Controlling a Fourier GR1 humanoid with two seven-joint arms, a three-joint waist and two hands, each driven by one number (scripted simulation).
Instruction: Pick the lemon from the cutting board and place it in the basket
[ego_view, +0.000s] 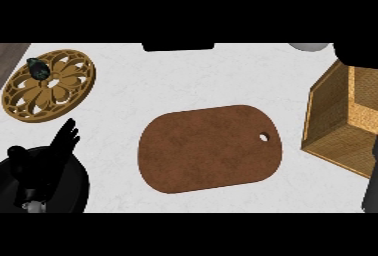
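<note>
You have one brown cutting board (210, 148) lying near the middle of the white counter (192, 75), with a single small hole close to its right end. Its surface is bare; the lemon shows nowhere in this view, so you cannot tell where it is. One wooden basket (341, 120) sits at the counter's right edge, just right of the board but apart from it, and what you see of its inside holds nothing you can make out. At the counter's far left corner lies one round, pierced wooden trivet (50, 84) with a flower pattern, and one small dark object (37, 69) rests on its upper left part; its kind is unclear. Your left hand (63, 137) shows at the counter's near left corner, fingers straight and spread, pointing up, holding nothing. A dark shape runs along the view's right edge, above and below the basket; you cannot tell if it is your right hand.
</note>
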